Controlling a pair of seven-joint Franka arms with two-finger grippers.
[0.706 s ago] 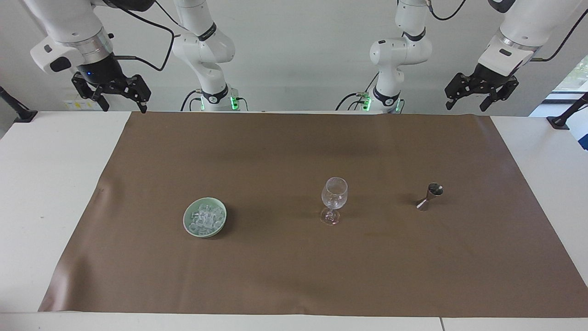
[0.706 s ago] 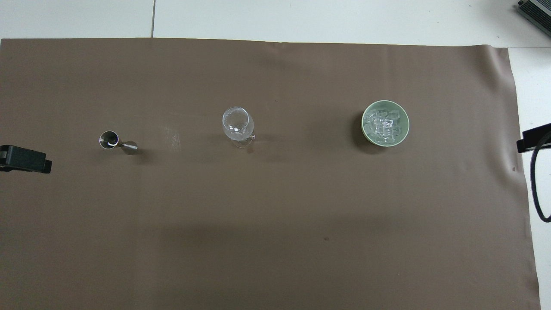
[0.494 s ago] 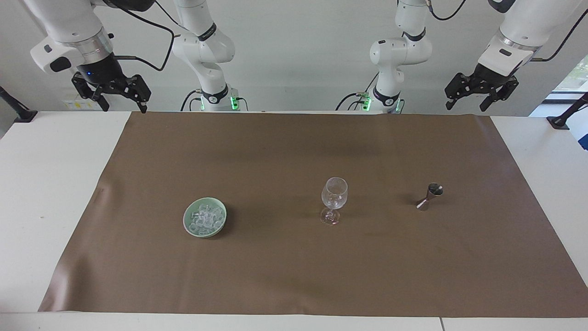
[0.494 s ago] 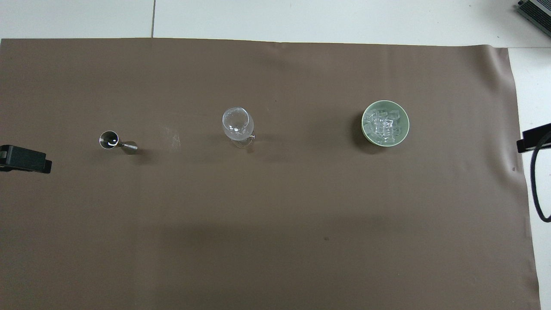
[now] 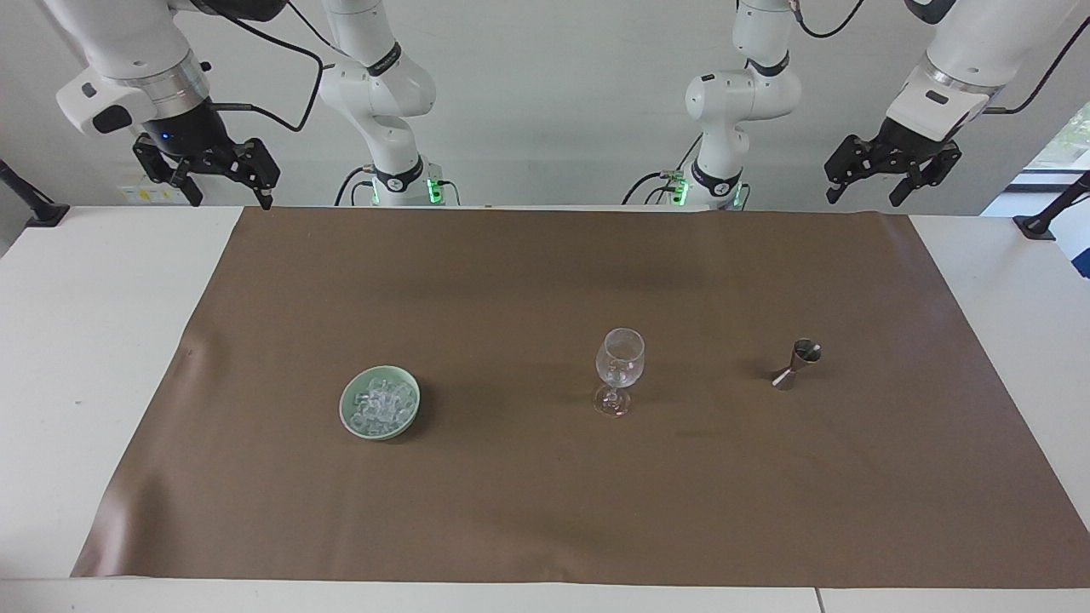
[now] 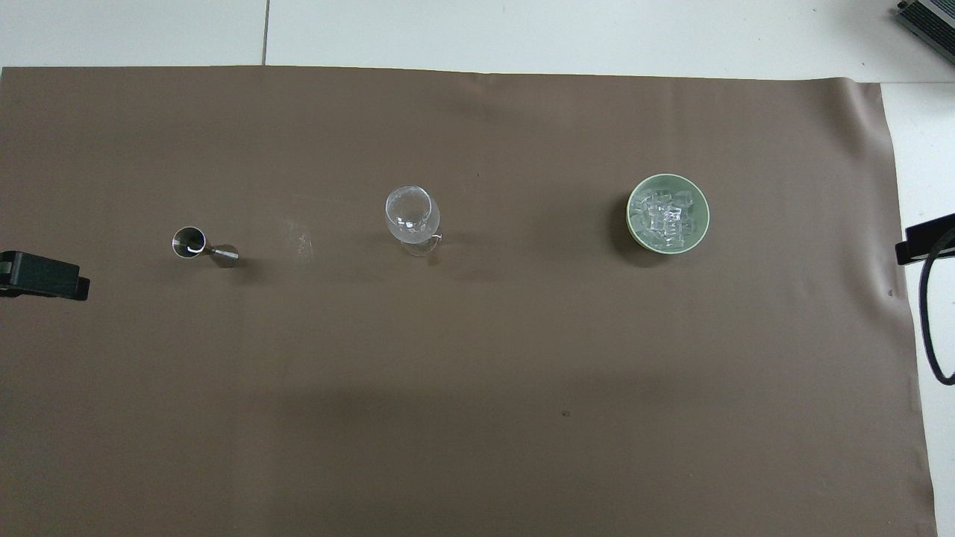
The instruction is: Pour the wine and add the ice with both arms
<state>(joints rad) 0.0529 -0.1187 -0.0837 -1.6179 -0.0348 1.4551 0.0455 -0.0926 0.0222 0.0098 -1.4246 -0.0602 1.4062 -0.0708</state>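
both arms wait raised over the two ends of the table: the left gripper hangs over the brown mat near the middle of the left arm's end, its jaws spread and empty, and the right gripper hangs near the middle of the right arm's end, likewise spread and empty. between them, three things stand in a row across the mat, well apart: a small metal jigger toward the left arm's end, a clear stemmed glass upright in the middle, and a pale green bowl toward the right arm's end, with the ice heaped inside it
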